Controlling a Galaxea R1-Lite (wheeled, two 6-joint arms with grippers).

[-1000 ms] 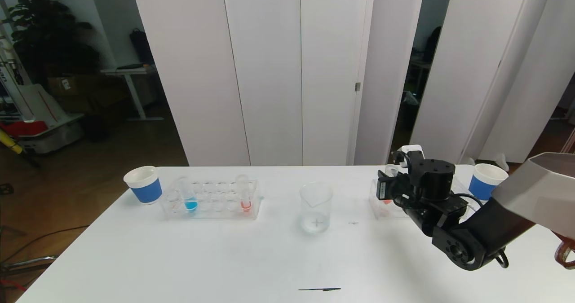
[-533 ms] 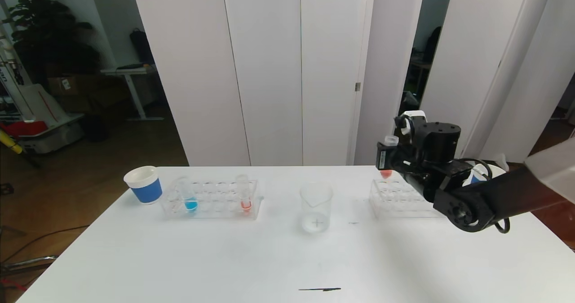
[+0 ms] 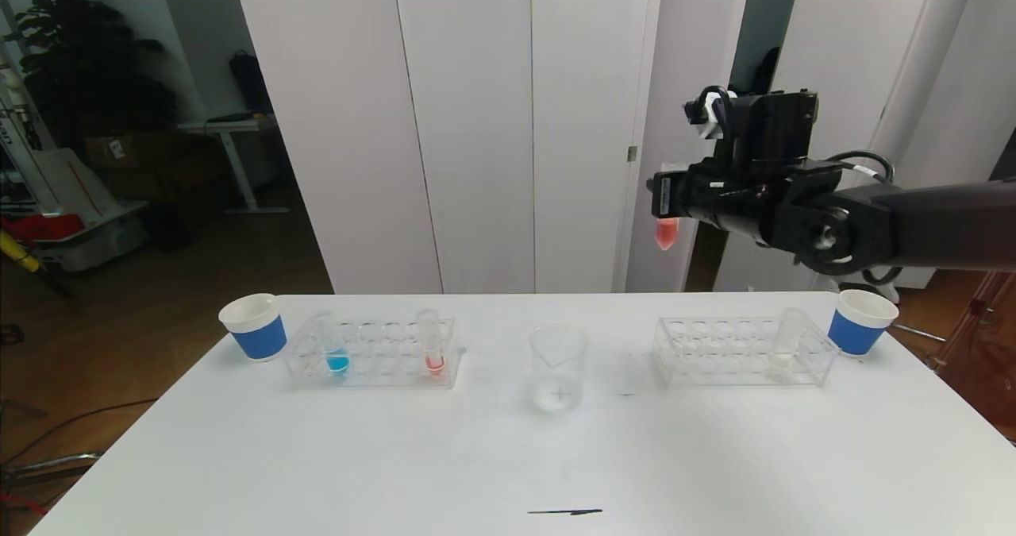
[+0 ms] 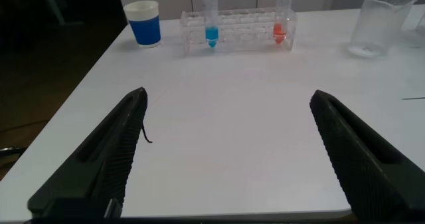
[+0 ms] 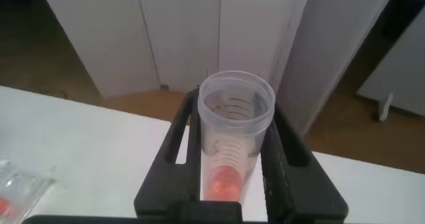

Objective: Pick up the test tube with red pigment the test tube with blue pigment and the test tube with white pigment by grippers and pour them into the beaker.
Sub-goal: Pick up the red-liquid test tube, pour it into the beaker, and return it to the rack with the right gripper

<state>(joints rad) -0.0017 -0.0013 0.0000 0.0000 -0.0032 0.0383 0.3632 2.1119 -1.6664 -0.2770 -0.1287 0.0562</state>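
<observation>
My right gripper [image 3: 663, 196] is shut on a clear test tube with red pigment [image 3: 665, 234], held high above the table, up and to the right of the beaker [image 3: 559, 365]. In the right wrist view the tube [image 5: 234, 127] stands upright between the fingers [image 5: 180, 141]. The test tube with blue pigment [image 3: 336, 355] and another red tube [image 3: 433, 347] stand in the left rack [image 3: 373, 373]. The test tube with white pigment [image 3: 786, 347] stands in the right rack [image 3: 714, 357]. My left gripper [image 4: 229, 151] is open and empty over the table's near left part.
Blue-banded paper cups stand at the far left [image 3: 254, 327] and far right [image 3: 860, 321]. A dark mark [image 3: 565, 511] lies near the front edge. The left wrist view shows the cup [image 4: 145, 23], blue tube [image 4: 211, 26] and beaker [image 4: 378, 24].
My right gripper has lifted the red tube out of the right rack and risen high above the table, shifting slightly left. The white tube in that rack now shows.
</observation>
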